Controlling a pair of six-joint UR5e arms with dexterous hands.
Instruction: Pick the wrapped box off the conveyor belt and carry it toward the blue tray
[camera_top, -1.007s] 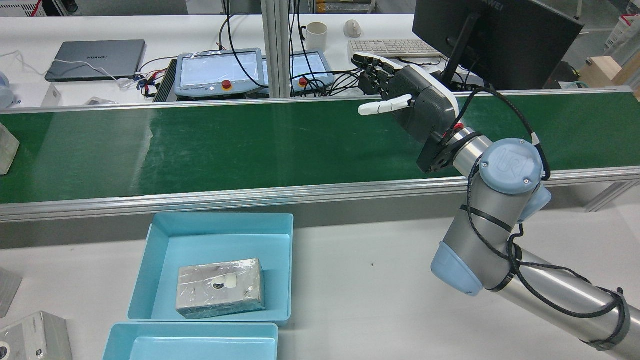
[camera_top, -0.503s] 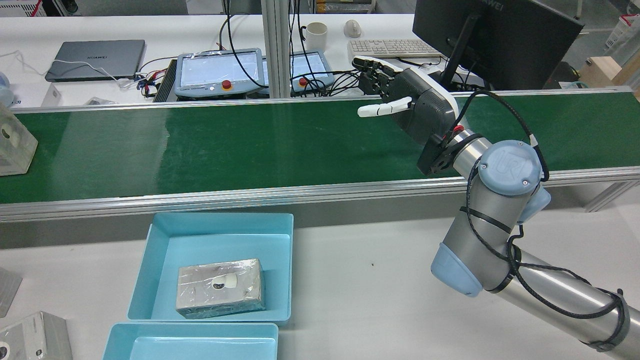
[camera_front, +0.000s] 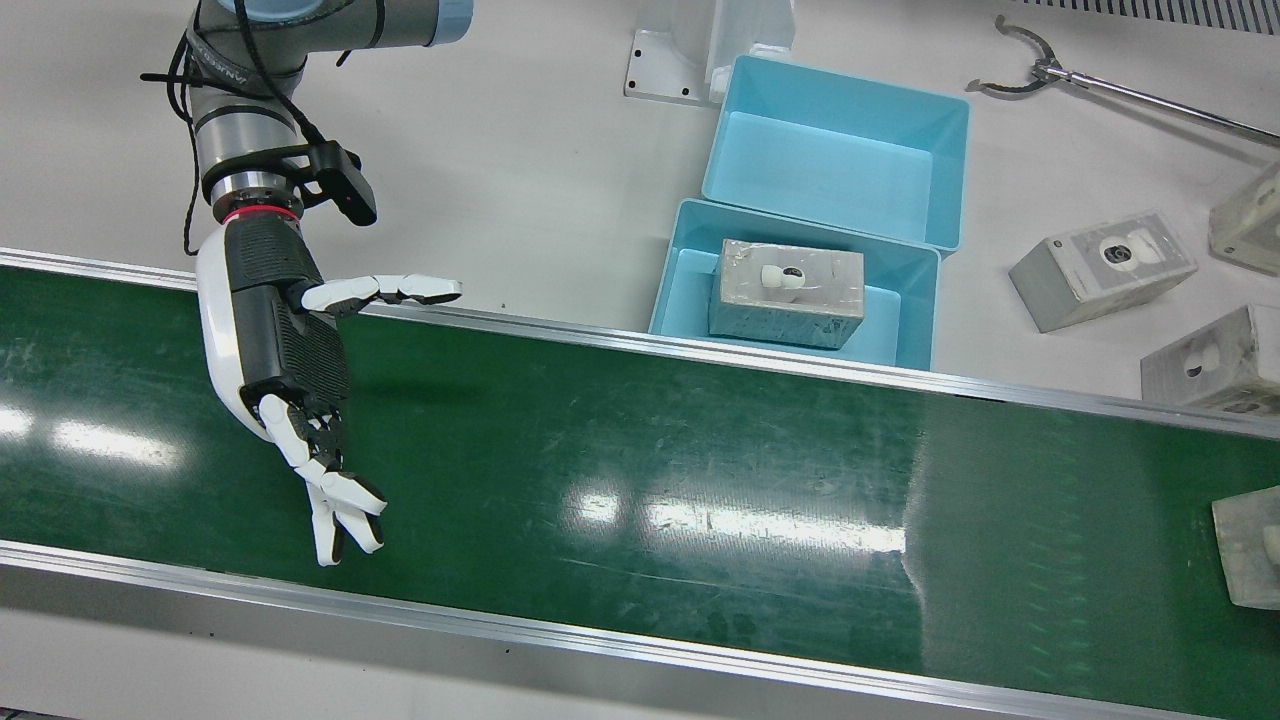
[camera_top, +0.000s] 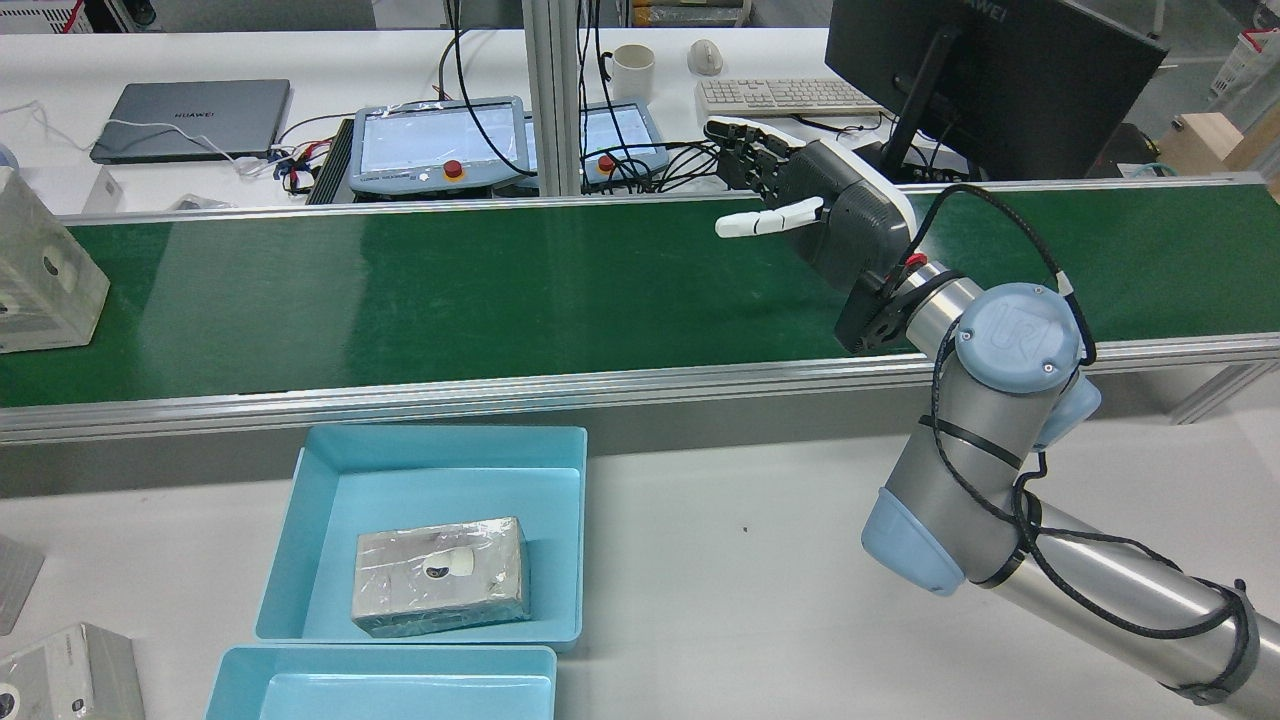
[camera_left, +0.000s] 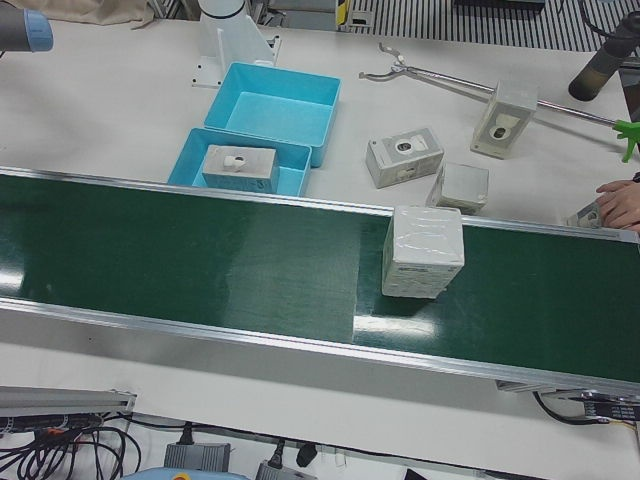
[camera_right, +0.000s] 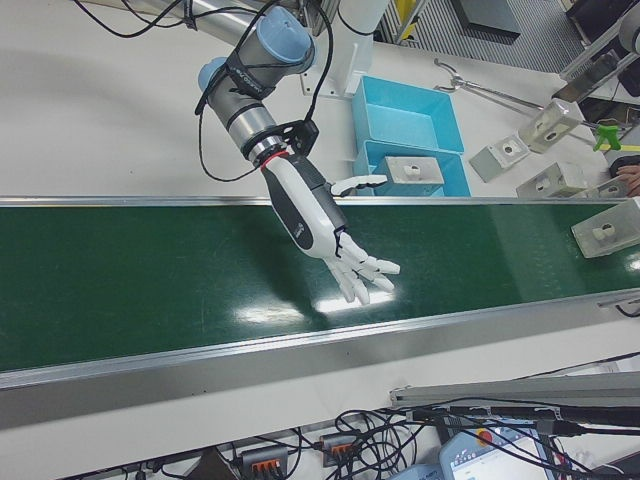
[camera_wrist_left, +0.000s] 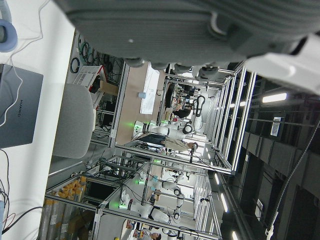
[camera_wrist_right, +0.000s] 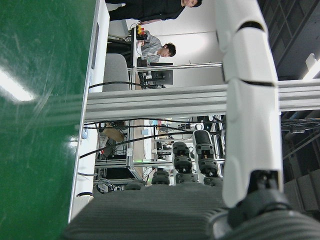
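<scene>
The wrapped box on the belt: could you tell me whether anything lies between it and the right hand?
Nothing visible does. Only bare green belt lies between the wrapped box at the belt's end and the open right hand, which hovers above the belt.

Closed grey laptop (camera_top: 195, 118) on the far white desk; two teach pendants (camera_top: 440, 145) beside it; white mug (camera_top: 632, 71); keyboard (camera_top: 780, 95); black monitor (camera_top: 985, 75); long reach-grabber (camera_front: 1120, 85).
</scene>
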